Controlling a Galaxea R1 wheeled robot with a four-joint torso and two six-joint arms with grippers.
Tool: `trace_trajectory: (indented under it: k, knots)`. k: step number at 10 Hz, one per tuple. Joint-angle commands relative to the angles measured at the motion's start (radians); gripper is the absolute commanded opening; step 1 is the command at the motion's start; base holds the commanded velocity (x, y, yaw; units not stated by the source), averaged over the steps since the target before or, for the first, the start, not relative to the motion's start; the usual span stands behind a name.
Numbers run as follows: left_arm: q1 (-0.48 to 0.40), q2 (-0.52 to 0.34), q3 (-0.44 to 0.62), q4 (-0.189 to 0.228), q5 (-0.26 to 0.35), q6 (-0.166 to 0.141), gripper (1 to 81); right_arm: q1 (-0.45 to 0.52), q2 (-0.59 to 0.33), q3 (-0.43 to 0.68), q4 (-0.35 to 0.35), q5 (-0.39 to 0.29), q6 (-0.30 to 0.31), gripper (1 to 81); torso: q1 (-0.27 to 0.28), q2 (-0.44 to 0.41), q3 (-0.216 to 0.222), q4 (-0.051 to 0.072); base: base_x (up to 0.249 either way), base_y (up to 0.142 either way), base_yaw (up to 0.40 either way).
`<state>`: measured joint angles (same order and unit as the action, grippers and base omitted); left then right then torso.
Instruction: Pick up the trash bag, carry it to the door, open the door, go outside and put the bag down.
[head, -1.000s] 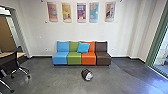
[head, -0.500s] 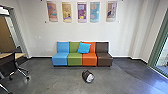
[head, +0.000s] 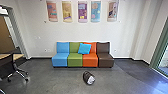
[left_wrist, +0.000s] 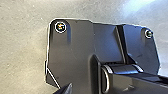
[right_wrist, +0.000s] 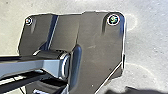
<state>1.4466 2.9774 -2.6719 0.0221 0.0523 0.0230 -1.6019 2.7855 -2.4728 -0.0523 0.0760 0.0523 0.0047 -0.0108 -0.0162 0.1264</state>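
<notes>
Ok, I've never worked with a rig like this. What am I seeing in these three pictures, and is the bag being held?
It's a wheeled robot with two arms. The head camera looks forward and down: a blue, green, orange and brown couch with a blue cushion stands by the wall, and the dark and white bag lies on the floor in front, not held. The other two pictures come from the left and right wrists; the dark plate in each is part of the robot.
</notes>
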Motion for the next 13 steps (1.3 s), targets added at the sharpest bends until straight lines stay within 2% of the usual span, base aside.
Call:
trace_trajectory:
  k: [1,13]
  knots:
    - [-0.059,-0.004,0.001,-0.004,0.055,-0.002,81.1,0.035,-0.018,0.002,0.003,-0.051,0.0,81.1,0.0,0.0,0.0,0.0,0.136,0.0,0.0]
    - [-0.059,-0.001,0.001,-0.002,0.057,-0.002,81.1,0.038,-0.008,-0.003,-0.001,-0.048,0.0,81.1,0.0,0.0,0.0,0.0,0.136,0.0,0.0]
